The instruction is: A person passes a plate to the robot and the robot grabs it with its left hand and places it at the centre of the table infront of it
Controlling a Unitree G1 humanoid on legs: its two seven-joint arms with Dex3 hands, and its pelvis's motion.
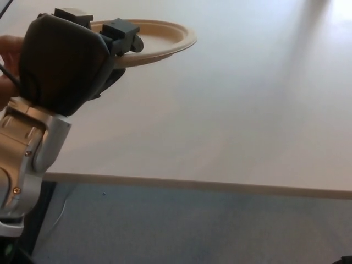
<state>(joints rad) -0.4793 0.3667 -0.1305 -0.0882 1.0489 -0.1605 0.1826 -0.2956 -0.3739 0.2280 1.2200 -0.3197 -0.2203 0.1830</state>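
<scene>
One plate (159, 39) (nothing on it), gripped by left hand (66, 63), above table (231, 121)

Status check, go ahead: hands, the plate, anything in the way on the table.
Left hand shut on plate, held above table. Right hand not in view. Person's hand at far left edge, behind left hand. Nothing seen on the table's visible part.

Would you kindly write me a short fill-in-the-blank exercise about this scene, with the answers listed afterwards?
1. The robot's left hand is closed on the rim of a beige ____.
2. The plate is held above a white ____.
3. A person's hand shows at the picture's ____ edge.
4. The robot's ____ hand is out of view.

Missing words: plate; table; left; right
</scene>
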